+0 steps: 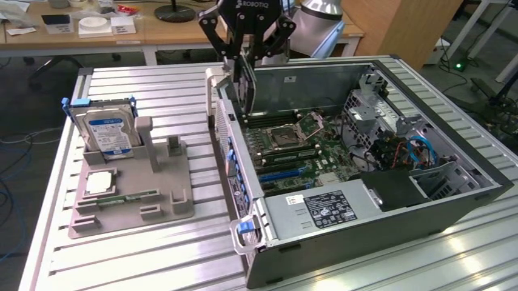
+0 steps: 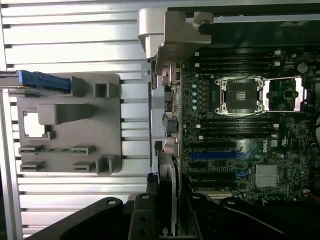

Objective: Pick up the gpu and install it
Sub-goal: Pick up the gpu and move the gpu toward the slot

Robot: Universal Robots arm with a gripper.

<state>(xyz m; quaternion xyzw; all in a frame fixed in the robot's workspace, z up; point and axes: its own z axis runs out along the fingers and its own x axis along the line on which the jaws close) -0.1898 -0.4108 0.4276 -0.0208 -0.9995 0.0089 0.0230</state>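
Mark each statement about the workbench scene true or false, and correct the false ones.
1. The end effector grips the gpu above the open computer case. True.
2. The hard drive lies flat inside the case. False: it stands upright in the grey holder, outside the case, on the exterior view's left.
3. The gpu is seated in a motherboard slot. False: it hangs on edge from the end effector, above the motherboard.
4. The case is open, with its motherboard exposed. True.
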